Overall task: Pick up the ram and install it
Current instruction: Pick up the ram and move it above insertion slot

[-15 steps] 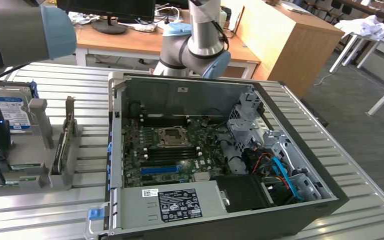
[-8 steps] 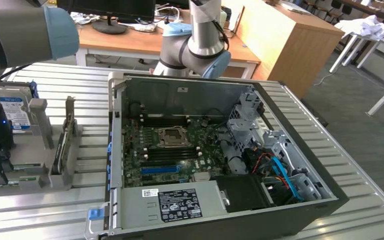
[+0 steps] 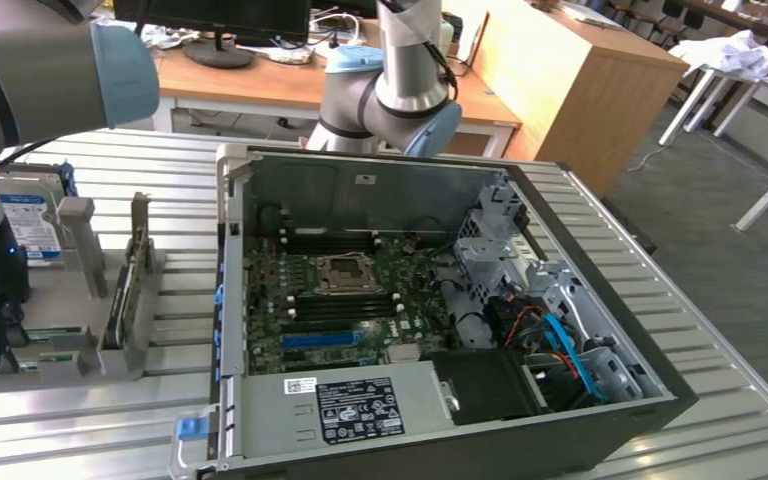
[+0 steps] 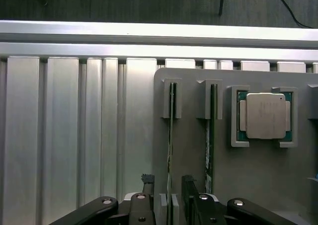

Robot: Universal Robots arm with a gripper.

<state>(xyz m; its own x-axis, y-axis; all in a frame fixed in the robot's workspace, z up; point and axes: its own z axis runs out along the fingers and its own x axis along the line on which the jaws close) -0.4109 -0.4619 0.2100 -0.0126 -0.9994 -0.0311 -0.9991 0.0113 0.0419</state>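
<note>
**Claw open around the ram, nothing gripped yet**

On the exterior view's left, the arm [image 3: 37, 80] hangs over the grey holder [image 3: 124, 360], with the hard drive [image 3: 31, 225] standing just beside it. Further right on the slatted bench [image 3: 131, 160] sits the open case [image 3: 357, 190], its motherboard [image 3: 307, 300] facing up. In the wrist view, the ram [image 4: 171, 135] stands on edge in its holder slot. The claw [image 4: 168, 181] is partly open, one finger on each side of the ram with a gap on both sides, so it's holding nothing. A second stick [image 4: 209, 135] sits in the next slot, and a CPU [image 4: 263, 115] lies in its own pocket beyond that.
</note>
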